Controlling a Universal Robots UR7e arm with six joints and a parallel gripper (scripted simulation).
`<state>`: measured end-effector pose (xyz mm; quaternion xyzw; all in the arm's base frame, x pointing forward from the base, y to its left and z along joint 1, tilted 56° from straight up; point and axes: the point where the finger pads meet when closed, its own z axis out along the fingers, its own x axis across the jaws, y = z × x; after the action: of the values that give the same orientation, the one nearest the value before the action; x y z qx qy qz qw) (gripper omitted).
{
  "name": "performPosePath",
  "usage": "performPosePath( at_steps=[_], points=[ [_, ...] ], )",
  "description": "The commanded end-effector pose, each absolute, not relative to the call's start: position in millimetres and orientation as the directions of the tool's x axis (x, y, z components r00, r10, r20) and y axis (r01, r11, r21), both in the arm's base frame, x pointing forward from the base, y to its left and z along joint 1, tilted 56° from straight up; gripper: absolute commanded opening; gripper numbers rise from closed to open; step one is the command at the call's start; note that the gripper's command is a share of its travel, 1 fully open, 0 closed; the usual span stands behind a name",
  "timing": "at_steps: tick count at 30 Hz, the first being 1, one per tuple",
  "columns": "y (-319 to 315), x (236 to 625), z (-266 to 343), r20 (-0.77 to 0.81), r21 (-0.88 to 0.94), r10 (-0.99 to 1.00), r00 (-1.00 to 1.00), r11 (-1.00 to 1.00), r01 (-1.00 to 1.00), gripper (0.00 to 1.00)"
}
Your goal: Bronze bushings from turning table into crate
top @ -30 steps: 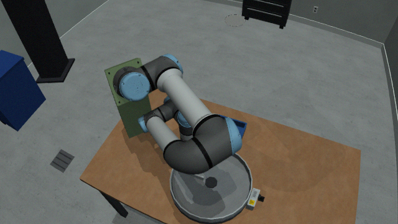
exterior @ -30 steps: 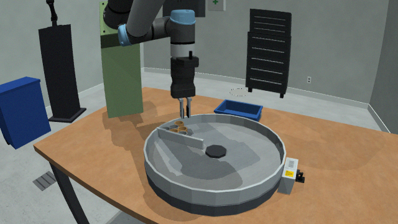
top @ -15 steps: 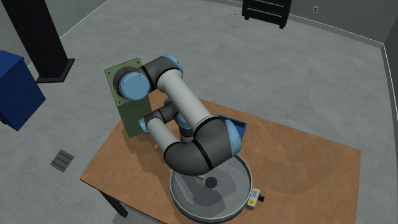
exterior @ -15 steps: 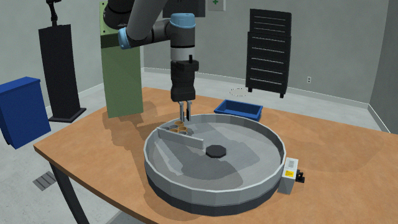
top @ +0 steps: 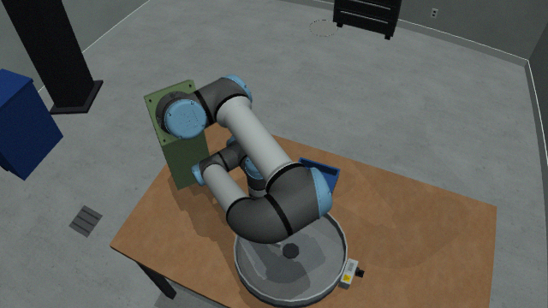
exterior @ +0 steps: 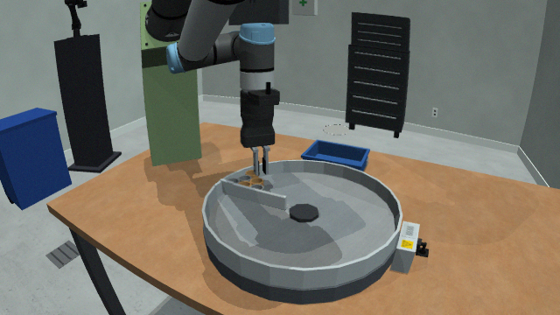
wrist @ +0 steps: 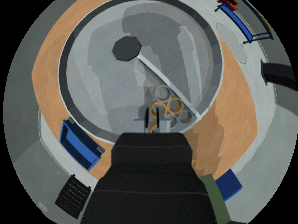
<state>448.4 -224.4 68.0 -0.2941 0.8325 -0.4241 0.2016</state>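
here we are over the turntable [top: 346,248] [exterior: 302,277] [wrist: 64,55], and the gripper [exterior: 261,173] [wrist: 152,113] hangs point-down at the side by the crate [top: 318,164] [exterior: 335,157] [wrist: 80,145]. the jaws stand part open, a gap between them in both the exterior and wrist views, with no bushing visibly clasped. from the top, the arm [top: 261,137] covers them entirely, and the bushings too.

the exterior view gives us the cluster: bronze bushings [exterior: 251,173] [wrist: 181,100] and steel bushings [exterior: 256,187] [wrist: 155,93] packed together in the wedge between the divider [exterior: 254,194] [wrist: 170,87] and the rim. the wrist view sorts them out better, three bronze and three steel, all on the turntable. one bronze ring peeks out by the jaws, partly hidden by the gripper; another is just ahead of the fingertips, and the third is right beside the divider.

the wrist view also shows the divider running from near the dark hub [top: 290,251] [exterior: 304,213] [wrist: 127,48] out to the rim. the crate sits on the surface [top: 407,214] [exterior: 459,210] [wrist: 45,70] just beside the turntable; its inside is open to us in the exterior view, but the top view loses part of it behind the arm's elbow.

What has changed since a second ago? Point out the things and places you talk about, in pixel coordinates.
The gripper [exterior: 261,171] [wrist: 152,113] has come down towards the bushings in the turning table [exterior: 302,277] [wrist: 90,117]. I see nothing taken hold of or let go. The turning table's divider [exterior: 254,194] [wrist: 170,88] and the blue crate [exterior: 334,163] [wrist: 80,145] look unmoved.
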Motion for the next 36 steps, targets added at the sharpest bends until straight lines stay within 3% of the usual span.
performPosePath(
  at_steps=[1,36],
  points=[
    [-231.1,455.4,61.9,-0.086,-0.825,-0.661,-0.746,0.466,-0.318,0.4],
    [-239.1,463.4,54.3,-0.086,-0.826,-0.661,-0.746,0.466,-0.318,0.4]
  ],
)
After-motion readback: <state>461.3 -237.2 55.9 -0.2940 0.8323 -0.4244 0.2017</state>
